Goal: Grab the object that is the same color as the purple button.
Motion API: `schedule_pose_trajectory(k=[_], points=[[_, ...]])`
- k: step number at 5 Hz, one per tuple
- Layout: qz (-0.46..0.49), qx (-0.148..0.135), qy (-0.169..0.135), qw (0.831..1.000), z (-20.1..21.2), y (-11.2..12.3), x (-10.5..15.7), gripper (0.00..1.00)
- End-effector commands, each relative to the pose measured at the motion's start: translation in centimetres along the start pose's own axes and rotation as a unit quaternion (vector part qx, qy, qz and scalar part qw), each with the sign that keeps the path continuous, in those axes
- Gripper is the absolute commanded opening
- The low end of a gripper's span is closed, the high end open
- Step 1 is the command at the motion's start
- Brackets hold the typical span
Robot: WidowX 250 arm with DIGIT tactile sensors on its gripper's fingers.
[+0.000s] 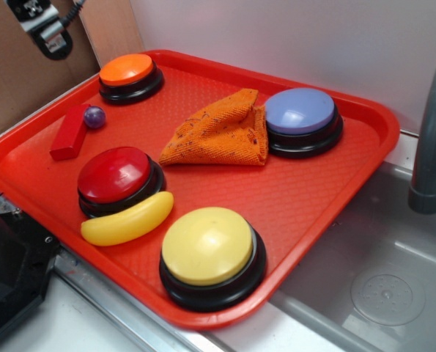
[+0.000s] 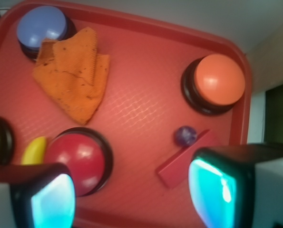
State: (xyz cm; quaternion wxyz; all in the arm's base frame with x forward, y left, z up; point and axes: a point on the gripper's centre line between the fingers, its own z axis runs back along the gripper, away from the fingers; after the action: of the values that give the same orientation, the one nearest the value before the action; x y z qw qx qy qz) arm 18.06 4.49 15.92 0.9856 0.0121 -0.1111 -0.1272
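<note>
A tiny glossy dark-purple ball [image 1: 94,116] [image 2: 185,136] lies on the red tray [image 1: 298,198] at its left side, touching the end of a red rectangular block [image 1: 69,133] [image 2: 186,159]. The purple button [image 1: 301,113] [image 2: 41,26], pale bluish-purple on a black base, stands at the tray's far right. My gripper [image 2: 134,194] hangs high above the tray's left edge, open, with nothing between its fingers [image 2: 212,190]. The ball sits ahead of the right finger. In the exterior view only part of the arm [image 1: 43,29] shows at the top left.
Orange button [image 1: 128,72] at the back left, red button [image 1: 115,176] and yellow button [image 1: 209,248] at the front, a yellow banana-shaped toy [image 1: 127,220] between them. An orange cloth [image 1: 221,130] lies mid-tray. A grey sink [image 1: 379,286] and faucet [image 1: 431,139] are to the right.
</note>
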Motion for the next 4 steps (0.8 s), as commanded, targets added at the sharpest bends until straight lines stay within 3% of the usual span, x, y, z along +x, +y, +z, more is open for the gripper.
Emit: schedule_pose_trajectory(k=[1,4], points=[[-0.054,0.008,0.004,0.999,-3.5,3.4,1.2,1.0],[-0.099,0.041,0.039,0.993,-10.2,6.4,1.5,1.0]])
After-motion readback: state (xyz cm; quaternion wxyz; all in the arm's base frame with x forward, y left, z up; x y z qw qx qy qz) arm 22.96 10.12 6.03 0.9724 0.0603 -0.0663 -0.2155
